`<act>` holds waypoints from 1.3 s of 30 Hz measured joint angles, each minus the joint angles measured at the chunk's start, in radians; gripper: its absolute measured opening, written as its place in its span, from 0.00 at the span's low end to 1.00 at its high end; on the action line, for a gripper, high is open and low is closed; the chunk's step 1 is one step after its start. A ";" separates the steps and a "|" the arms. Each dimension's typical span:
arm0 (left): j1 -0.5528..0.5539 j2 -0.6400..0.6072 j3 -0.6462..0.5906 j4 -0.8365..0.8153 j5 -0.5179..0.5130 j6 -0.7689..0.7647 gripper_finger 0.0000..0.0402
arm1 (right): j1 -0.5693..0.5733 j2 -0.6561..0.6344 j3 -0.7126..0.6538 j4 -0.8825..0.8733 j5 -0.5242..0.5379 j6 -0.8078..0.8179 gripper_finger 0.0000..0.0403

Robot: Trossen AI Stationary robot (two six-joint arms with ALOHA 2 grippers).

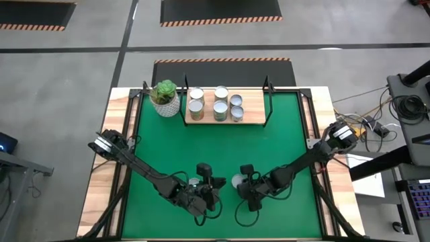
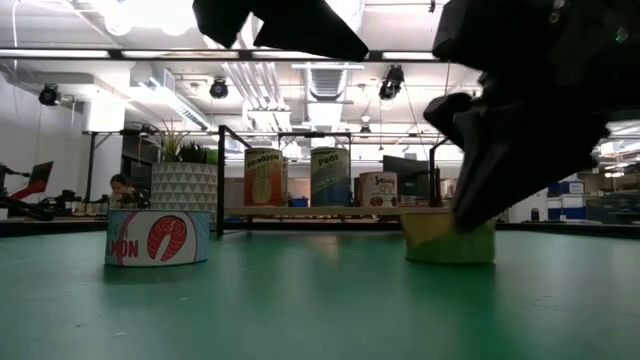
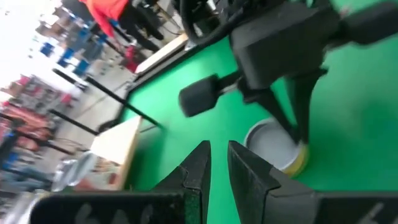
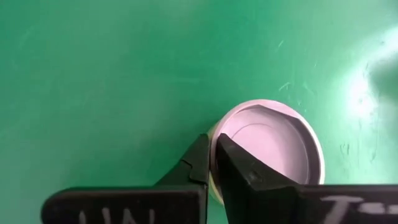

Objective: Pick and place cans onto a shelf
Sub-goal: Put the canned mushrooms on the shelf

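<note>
Nearest us, our right hand [image 4: 211, 163], fingers pressed together, touches one flat can [image 4: 268, 146]; our left hand [image 3: 217, 163] is nearly closed, empty. We count six cans on the shelf [image 1: 252, 117].

lab/workshop | ceiling ducts [image 2: 330, 85] | hazard-striped floor mats [image 1: 220, 12]

A green mat [image 1: 161, 148] carries a yellow-sided, white-topped can [image 2: 447, 238] and a can [image 2: 158, 238] printed with red salmon.
</note>
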 joint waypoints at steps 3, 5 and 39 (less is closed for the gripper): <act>-0.003 -0.018 0.000 -0.004 -0.023 0.049 0.09 | 0.000 -0.048 0.017 -0.063 0.005 -0.011 0.02; -0.003 -0.038 0.000 -0.014 -0.025 0.070 0.09 | 0.000 -0.087 0.027 -0.116 0.039 -0.011 0.02; 0.079 -0.595 -0.318 0.085 -0.022 0.153 0.09 | -0.932 -0.336 0.265 -0.530 -0.070 0.113 0.02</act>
